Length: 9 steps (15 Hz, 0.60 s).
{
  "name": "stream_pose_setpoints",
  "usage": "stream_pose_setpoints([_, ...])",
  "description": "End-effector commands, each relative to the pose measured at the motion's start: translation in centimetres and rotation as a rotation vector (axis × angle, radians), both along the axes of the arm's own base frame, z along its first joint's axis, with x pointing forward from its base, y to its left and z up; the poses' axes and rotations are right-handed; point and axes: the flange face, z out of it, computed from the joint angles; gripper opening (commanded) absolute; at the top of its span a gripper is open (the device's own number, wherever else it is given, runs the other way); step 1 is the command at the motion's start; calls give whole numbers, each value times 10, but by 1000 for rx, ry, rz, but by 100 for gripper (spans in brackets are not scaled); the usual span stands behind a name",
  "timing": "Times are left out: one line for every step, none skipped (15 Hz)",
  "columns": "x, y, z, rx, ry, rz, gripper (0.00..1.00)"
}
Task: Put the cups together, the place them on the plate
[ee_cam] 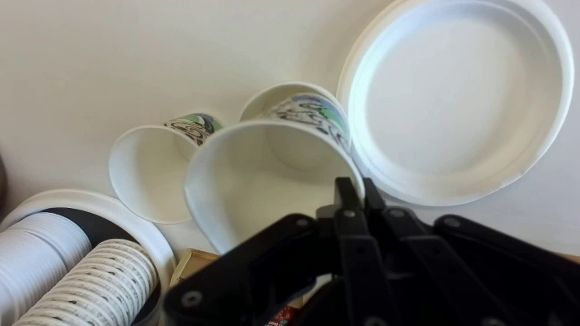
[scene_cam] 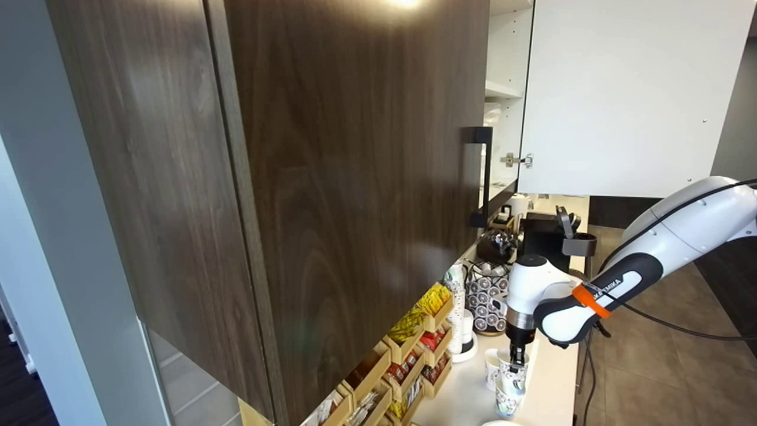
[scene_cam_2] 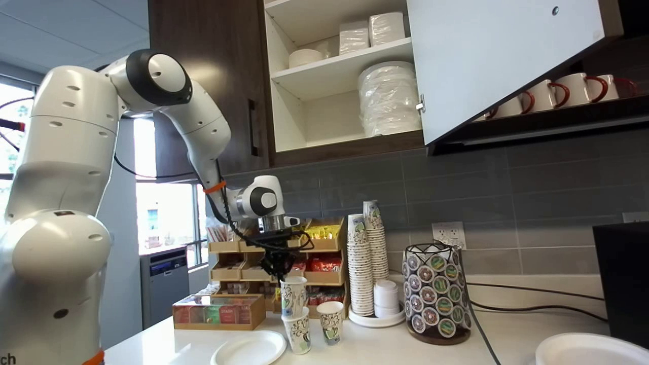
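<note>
The cups are white paper cups with a printed leaf pattern. My gripper (scene_cam_2: 282,277) is shut on the rim of one held cup (scene_cam_2: 293,300), one finger inside and one outside, as the wrist view shows (ee_cam: 359,192). The held cup is upright above a lower cup (scene_cam_2: 299,335) on the counter. Its base is at the lower cup's mouth; how deep it sits is unclear. A third cup (scene_cam_2: 331,324) stands beside them, also in the wrist view (ee_cam: 149,174). The white plate (ee_cam: 448,99) lies beside the lower cup and holds nothing; an exterior view shows only its edge (scene_cam: 501,423).
Tall stacks of paper cups (scene_cam_2: 360,274) stand on a round tray behind. A pod carousel (scene_cam_2: 437,294) is beside them. A snack rack (scene_cam_2: 324,247) and tea box (scene_cam_2: 219,312) stand behind the plate. An open cabinet door (scene_cam_2: 507,56) hangs above. More plates (scene_cam_2: 588,347) lie at the right.
</note>
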Motion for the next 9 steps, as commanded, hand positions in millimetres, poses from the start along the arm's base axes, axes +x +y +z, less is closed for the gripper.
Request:
stream_pose_setpoints([3, -2, -8, 6, -18, 14, 6])
stream_pose_setpoints([5, -2, -9, 9, -23, 13, 6])
stream_pose_setpoints([6, -4, -11, 5, -27, 11, 6])
stream_pose_setpoints([7, -4, -14, 12, -24, 10, 6])
stream_pose_setpoints([7, -6, -20, 14, -21, 6, 6])
stream_pose_setpoints([7, -7, -28, 16, -15, 4, 6])
stream_pose_setpoints([7, -9, -36, 12, -16, 0, 6])
stream_pose_setpoints([7, -10, -44, 15, -13, -4, 5])
stream_pose_setpoints([7, -11, -52, 18, -11, -5, 5])
